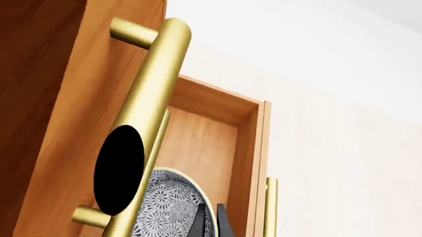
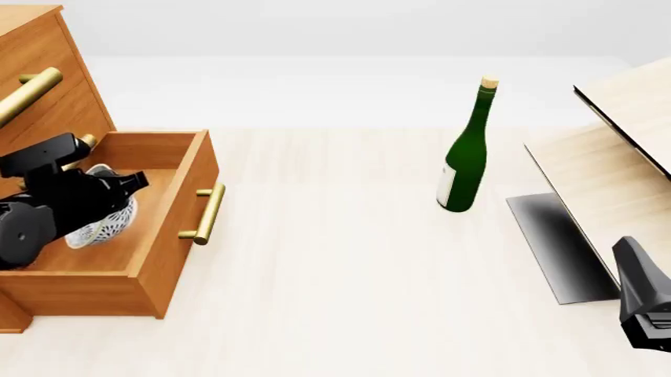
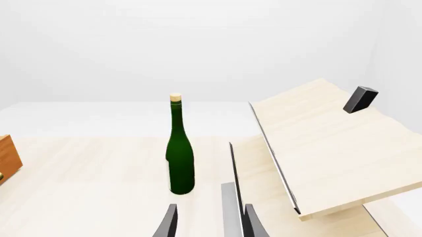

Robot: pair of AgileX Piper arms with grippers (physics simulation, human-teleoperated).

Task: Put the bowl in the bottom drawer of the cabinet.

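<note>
The orange-brown cabinet [image 2: 42, 86] stands at the far left of the table, with its bottom drawer [image 2: 173, 251] pulled out. Inside that drawer hangs the speckled white bowl [image 2: 103, 224], tilted on its side. My left gripper [image 2: 118, 188] reaches into the drawer from above. In the left wrist view its dark fingertips [image 1: 199, 219] straddle the rim of the bowl [image 1: 168, 207], shut on it, with the drawer's wall [image 1: 245, 148] behind. My right gripper [image 3: 211, 224] is open and holds nothing, low at the table's right side [image 2: 642, 302].
A tall green wine bottle [image 2: 467, 157] stands mid-table right of the drawer. A pale light-wood structure [image 2: 618, 149] with a dark panel [image 2: 555, 243] fills the right side. A brass bar handle [image 1: 145, 113] of an upper drawer crosses close in front of the left wrist camera.
</note>
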